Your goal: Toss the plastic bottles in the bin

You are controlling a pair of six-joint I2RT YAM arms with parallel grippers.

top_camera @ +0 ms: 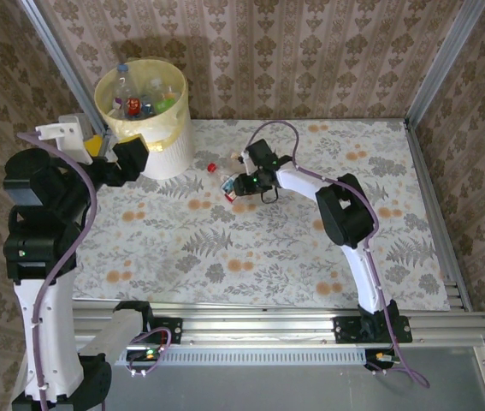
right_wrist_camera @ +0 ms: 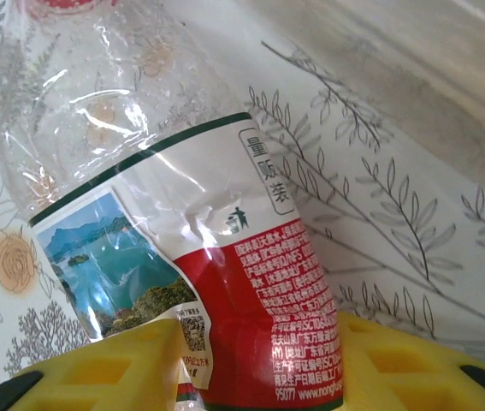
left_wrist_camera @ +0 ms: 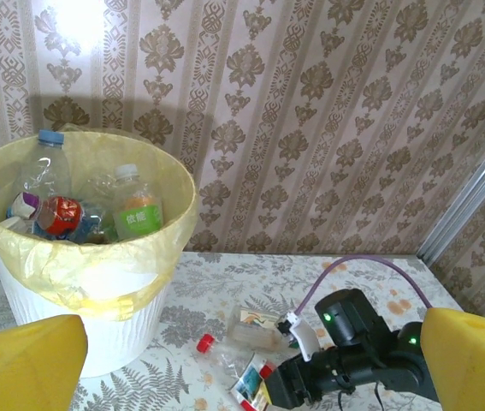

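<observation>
Red-label bottle (right_wrist_camera: 182,214) lies against right jaws, closure unclear; cap points 11 o'clock, bin (top_camera: 172,150) at 10; left jaws spread wide.

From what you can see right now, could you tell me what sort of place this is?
Probably a staged robot test cell, not a real room: wallpapered panels in aluminium framing, a floral-print tablecloth, and two arms bolted to a rail before a tall pale-yellow lined bin.
</observation>
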